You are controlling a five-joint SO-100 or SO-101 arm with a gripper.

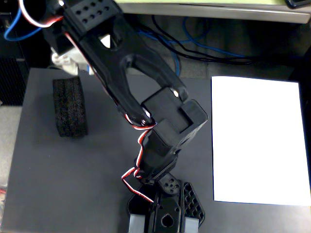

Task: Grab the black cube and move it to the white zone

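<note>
Starting at the near edge of the fixed view, the arm's base [165, 213] sits low in the middle of the dark grey mat [63, 184], with red and white servo wires [138, 145] looping up its side. From there the glossy black arm [146, 82] climbs leftward and away toward the far left corner. Its gripper is partly hidden by the arm, so whether the jaws are apart or together cannot be told.

Right of the arm, the white zone [257, 141] lies flat on the mat, a plain paper sheet with nothing on it.

Farther back on the left rests the black cube [70, 107], an oblong foam block lying on the mat well apart from the sheet, with the arm between them. It is not yet held. Its rough, porous surface suggests it is light and soft: it should give a little under pressure and grip well rather than slip. The likeliest hold is across its narrow width, near the middle of its length, with the fingers on the two long sides.

Beyond the mat, blue cables [214, 46] trail over the dark floor.
</note>
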